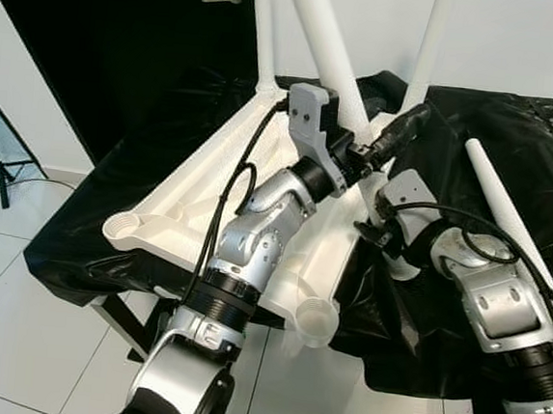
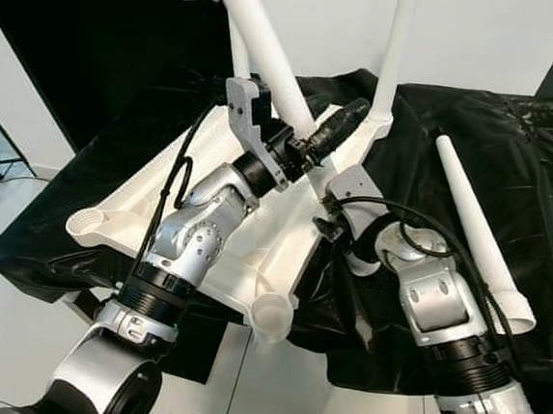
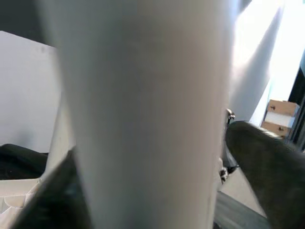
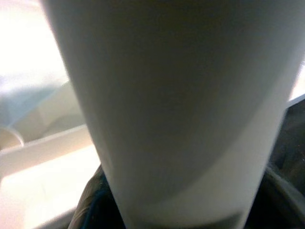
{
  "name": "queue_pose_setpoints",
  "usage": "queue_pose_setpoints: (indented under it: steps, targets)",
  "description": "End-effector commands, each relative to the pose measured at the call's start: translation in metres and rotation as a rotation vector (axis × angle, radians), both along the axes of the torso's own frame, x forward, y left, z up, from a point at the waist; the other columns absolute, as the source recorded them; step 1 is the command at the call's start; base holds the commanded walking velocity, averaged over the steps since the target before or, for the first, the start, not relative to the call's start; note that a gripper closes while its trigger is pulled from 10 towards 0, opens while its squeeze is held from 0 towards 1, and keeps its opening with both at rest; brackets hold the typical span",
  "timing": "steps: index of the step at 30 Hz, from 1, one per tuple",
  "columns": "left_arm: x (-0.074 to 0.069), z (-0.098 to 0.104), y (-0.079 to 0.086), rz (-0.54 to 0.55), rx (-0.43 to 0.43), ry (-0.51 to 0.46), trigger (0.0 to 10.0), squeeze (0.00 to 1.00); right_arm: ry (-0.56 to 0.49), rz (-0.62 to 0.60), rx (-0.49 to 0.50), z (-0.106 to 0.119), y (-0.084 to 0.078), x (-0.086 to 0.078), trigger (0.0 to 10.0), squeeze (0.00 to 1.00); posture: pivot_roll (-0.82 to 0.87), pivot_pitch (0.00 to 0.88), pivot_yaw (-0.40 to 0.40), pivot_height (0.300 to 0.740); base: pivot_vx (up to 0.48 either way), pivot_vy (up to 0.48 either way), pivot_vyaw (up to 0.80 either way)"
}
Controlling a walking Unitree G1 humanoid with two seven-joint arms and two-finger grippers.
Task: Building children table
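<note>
The white tabletop (image 1: pixel 210 187) lies upside down on a surface draped in black sheet (image 1: pixel 109 241), with open leg sockets at its near corners. Two legs (image 1: pixel 428 46) stand upright in the far sockets. A third leg (image 1: pixel 329 47) leans tilted over the tabletop, between the two arms. The left tool (image 1: pixel 358 156) is closed on this tilted leg low on its shaft; in the left wrist view the leg (image 3: pixel 143 119) sits between the black fingers (image 3: pixel 267 167), touching them. The right tool (image 2: pixel 337 125) reaches up from the right side to the same leg near its lower end; in the right wrist view the leg (image 4: pixel 181 109) sits against the dark fingers (image 4: pixel 95 200), so this tool is also closed on it. A fourth leg (image 1: pixel 508 222) lies loose on the sheet to the right, well apart from the tabletop.
</note>
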State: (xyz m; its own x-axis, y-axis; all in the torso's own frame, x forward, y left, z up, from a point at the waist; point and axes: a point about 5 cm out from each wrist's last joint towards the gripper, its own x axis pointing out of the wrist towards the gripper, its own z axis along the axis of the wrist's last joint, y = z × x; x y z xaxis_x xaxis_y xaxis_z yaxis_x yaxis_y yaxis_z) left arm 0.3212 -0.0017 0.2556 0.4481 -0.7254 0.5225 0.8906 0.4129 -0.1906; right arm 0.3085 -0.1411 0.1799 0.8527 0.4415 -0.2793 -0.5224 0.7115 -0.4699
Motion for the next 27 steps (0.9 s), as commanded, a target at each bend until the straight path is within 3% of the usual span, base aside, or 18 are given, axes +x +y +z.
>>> queue_pose_setpoints:
  steps: [1, 2, 3, 5, 6, 7, 8, 13, 16, 19, 22, 23, 24, 27]
  targets:
    - [-0.002, 0.003, -0.005, -0.069, -0.072, 0.033, 10.0, 1.0, -0.035, -0.048, 0.018, -0.001, 0.007, -0.002, 0.0, 0.0, -0.16, 0.0, 0.098, 0.74, 0.0, 0.0, 0.0]
    - [0.0, 0.001, -0.002, -0.092, -0.106, 0.067, 10.0, 0.69, -0.059, -0.097, 0.044, -0.003, 0.013, -0.003, 0.0, 0.0, -0.16, 0.0, 0.1, 0.74, 0.0, 0.0, 0.0]
    - [0.0, 0.001, -0.002, -0.092, -0.106, 0.067, 10.0, 0.69, -0.059, -0.097, 0.044, -0.003, 0.013, -0.003, 0.0, 0.0, -0.16, 0.0, 0.1, 0.74, 0.0, 0.0, 0.0]
    - [-0.002, 0.0, 0.003, -0.154, -0.153, 0.097, 10.0, 0.0, -0.118, -0.198, 0.085, -0.004, 0.023, -0.004, 0.0, 0.0, -0.16, 0.0, 0.102, 0.74, 0.0, 0.0, 0.0]
    - [-0.002, 0.0, 0.003, -0.154, -0.153, 0.097, 10.0, 0.0, -0.118, -0.198, 0.085, -0.004, 0.023, -0.004, 0.0, 0.0, -0.16, 0.0, 0.102, 0.74, 0.0, 0.0, 0.0]
    - [-0.007, 0.002, 0.006, -0.233, -0.178, 0.086, 10.0, 0.0, -0.166, -0.329, 0.142, -0.002, 0.025, -0.004, 0.0, 0.0, -0.16, 0.0, 0.101, 0.74, 0.0, 0.0, 0.0]
    - [-0.009, 0.002, 0.007, -0.253, -0.182, 0.081, 10.0, 0.0, -0.175, -0.365, 0.158, -0.002, 0.025, -0.005, 0.0, 0.0, -0.16, 0.0, 0.101, 0.74, 0.0, 0.0, 0.0]
    - [-0.026, -0.005, 0.012, -0.412, -0.126, 0.025, 10.0, 0.0, -0.252, -0.513, 0.216, 0.009, 0.019, -0.007, 0.0, 0.0, -0.17, 0.0, 0.102, 0.74, 0.0, 0.0, 0.0]
    - [-0.028, -0.007, 0.013, -0.441, -0.114, 0.019, 10.0, 0.0, -0.267, -0.533, 0.221, 0.011, 0.018, -0.008, 0.0, 0.0, -0.17, 0.0, 0.102, 0.74, 0.0, 0.0, 0.0]
    - [-0.038, -0.026, 0.018, -0.521, 0.024, -0.014, 10.0, 0.0, -0.33, -0.605, 0.243, 0.024, 0.01, -0.007, 0.0, 0.0, -0.17, 0.0, 0.102, 0.74, 0.0, 0.0, 0.0]
    - [-0.038, -0.034, 0.02, -0.516, 0.08, -0.02, 10.0, 0.0, -0.357, -0.633, 0.25, 0.029, 0.006, -0.007, 0.0, 0.0, -0.17, 0.0, 0.104, 0.74, 0.0, 0.0, 0.0]
    - [-0.037, -0.04, 0.022, -0.5, 0.128, -0.023, 10.0, 0.0, -0.379, -0.663, 0.255, 0.033, 0.003, -0.006, 1.1, 0.0, -0.17, 0.0, 0.105, 0.74, 0.0, 0.0, 0.0]
    - [-0.036, -0.047, 0.026, -0.478, 0.175, -0.028, 10.0, 0.0, -0.398, -0.687, 0.257, 0.037, -0.001, -0.006, 10.0, 0.0, -0.17, 0.0, 0.106, 0.74, 0.0, 0.0, 0.0]
    - [-0.034, -0.052, 0.03, -0.461, 0.209, -0.036, 10.0, 0.0, -0.411, -0.701, 0.258, 0.039, -0.003, -0.006, 10.0, 0.0, -0.17, 0.0, 0.106, 0.74, 0.0, 0.0, 0.0]
